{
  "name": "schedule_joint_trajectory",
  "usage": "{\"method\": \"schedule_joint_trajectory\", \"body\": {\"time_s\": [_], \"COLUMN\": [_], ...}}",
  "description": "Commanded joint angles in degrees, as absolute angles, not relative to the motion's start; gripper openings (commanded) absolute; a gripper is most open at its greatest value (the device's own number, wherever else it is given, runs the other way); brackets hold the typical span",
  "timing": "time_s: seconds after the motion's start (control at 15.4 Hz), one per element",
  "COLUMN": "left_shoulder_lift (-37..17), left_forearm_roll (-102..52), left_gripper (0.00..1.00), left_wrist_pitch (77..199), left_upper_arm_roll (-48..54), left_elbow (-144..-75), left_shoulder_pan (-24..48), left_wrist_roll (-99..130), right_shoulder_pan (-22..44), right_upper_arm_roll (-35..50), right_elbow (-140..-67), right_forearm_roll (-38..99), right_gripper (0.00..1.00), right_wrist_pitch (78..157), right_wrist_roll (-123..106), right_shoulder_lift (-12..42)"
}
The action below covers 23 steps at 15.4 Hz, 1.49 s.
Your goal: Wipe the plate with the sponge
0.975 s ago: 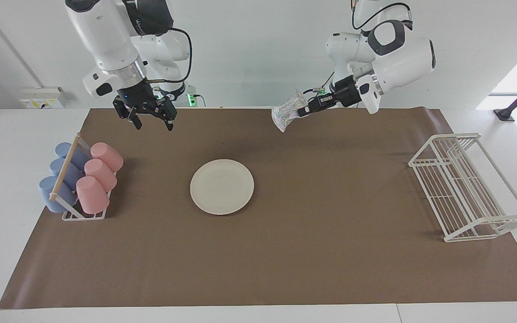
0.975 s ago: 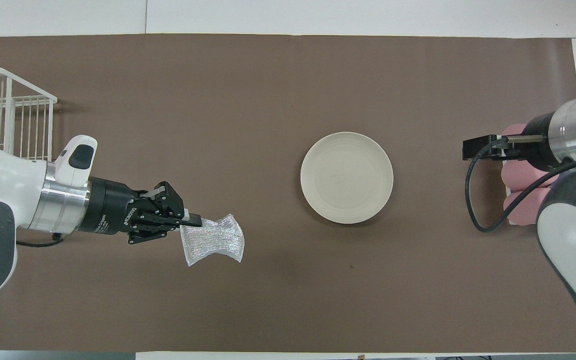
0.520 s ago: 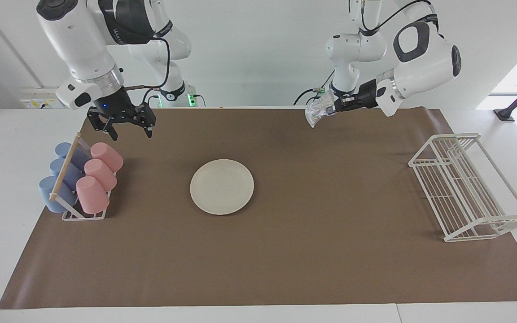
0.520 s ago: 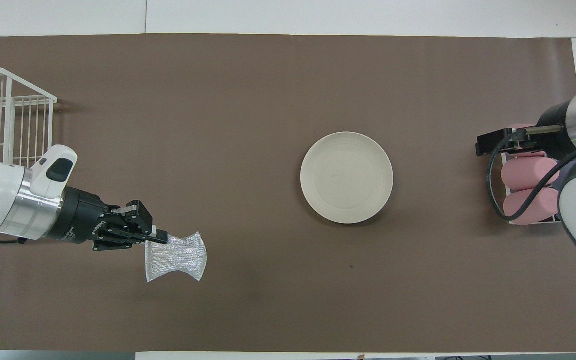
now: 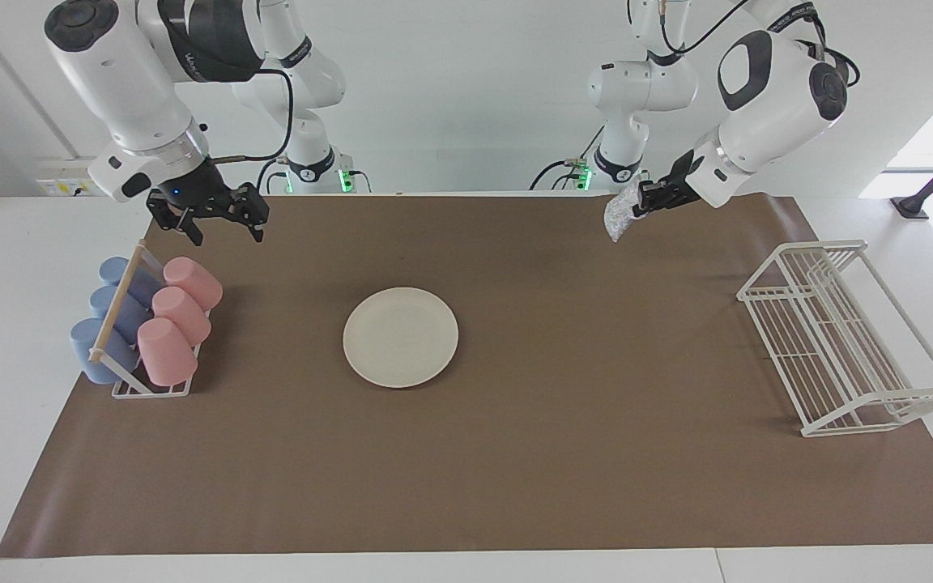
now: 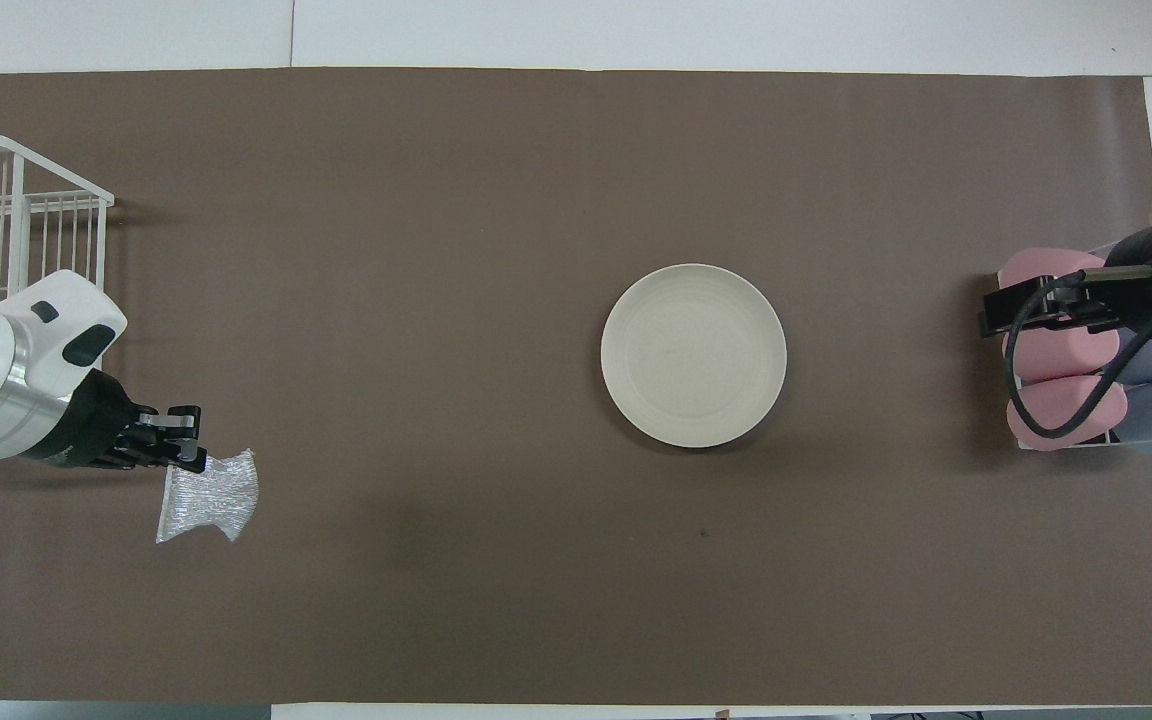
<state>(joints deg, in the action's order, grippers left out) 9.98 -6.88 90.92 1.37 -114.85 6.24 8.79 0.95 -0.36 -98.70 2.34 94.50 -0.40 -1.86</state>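
Note:
The cream-white plate (image 5: pixel 400 337) (image 6: pixel 693 355) lies flat in the middle of the brown mat, with nothing on it. The silvery mesh sponge (image 5: pixel 619 218) (image 6: pixel 206 497) hangs from my left gripper (image 5: pixel 639 207) (image 6: pixel 186 458), which is shut on its upper edge. That gripper is up in the air over the mat toward the left arm's end of the table, well away from the plate. My right gripper (image 5: pixel 227 235) (image 6: pixel 996 318) is open and holds nothing. It hangs over the mat by the cup rack, also apart from the plate.
A small rack (image 5: pixel 151 389) (image 5: pixel 108 322) with pink cups (image 5: pixel 181 312) (image 6: pixel 1056 352) and blue cups stands at the right arm's end. A white wire rack (image 5: pixel 839 340) (image 6: pixel 6 215) stands at the left arm's end. The brown mat (image 5: pixel 564 437) covers most of the table.
The left gripper has carried the sponge away from the plate, toward the left arm's end of the table. The right gripper has swung outward, toward the cup rack.

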Motion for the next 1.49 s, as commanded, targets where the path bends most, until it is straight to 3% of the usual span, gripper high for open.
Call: {"method": "schedule_joint_trajectory", "body": {"time_s": [0.0, 0.65, 0.84, 1.43], "left_shoulder_lift": [7.6, 2.2, -2.9, -7.3], "left_forearm_roll": [4.6, 35.7, 44.1, 54.1], "left_gripper": [0.0, 0.0, 0.0, 0.0], "left_wrist_pitch": [90.1, 88.6, 91.4, 102.5], "left_upper_arm_roll": [1.7, 1.7, 1.6, 1.2], "left_elbow": [-111.2, -103.6, -101.5, -103.6], "left_shoulder_pan": [8.3, 11.6, 11.5, 5.3], "left_wrist_roll": [8.2, 8.2, 8.5, 19.1], "right_shoulder_pan": [0.0, -0.4, -0.7, -0.8], "right_upper_arm_roll": [-0.2, -1.6, -1.6, -1.6], "right_elbow": [-98.3, -97.2, -97.3, -97.3], "right_forearm_roll": [1.1, 1.8, 1.8, 1.8], "right_gripper": [1.0, 1.0, 1.0, 1.0], "right_wrist_pitch": [93.5, 92.5, 92.7, 92.7], "right_wrist_roll": [-2.5, -0.8, -0.2, -0.3], "right_shoulder_lift": [-2.2, -2.0, -2.2, -2.2]}}
